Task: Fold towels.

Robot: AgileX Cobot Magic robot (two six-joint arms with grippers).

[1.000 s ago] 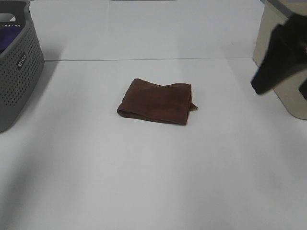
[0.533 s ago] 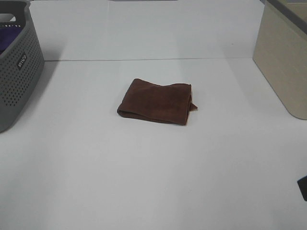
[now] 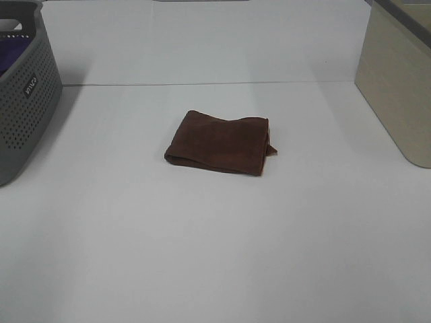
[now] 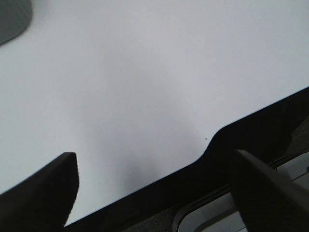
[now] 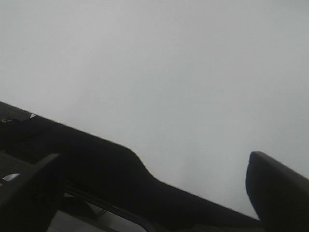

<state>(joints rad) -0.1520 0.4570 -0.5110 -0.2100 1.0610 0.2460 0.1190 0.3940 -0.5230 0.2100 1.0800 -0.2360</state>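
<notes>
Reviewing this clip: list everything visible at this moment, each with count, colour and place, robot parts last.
towel: one, brown, folded, lying mid-table.
basket: one, grey, perforated, at the table's left edge in the high view; something purple shows inside.
bin: one, beige, at the right edge, cut off by the frame.
table: one, white, under everything.
left gripper: one, black, open, holding nothing, over bare table near its front edge; seen only in the left wrist view.
right gripper: one, black, open, holding nothing, also over the table's front edge; seen only in the right wrist view.
</notes>
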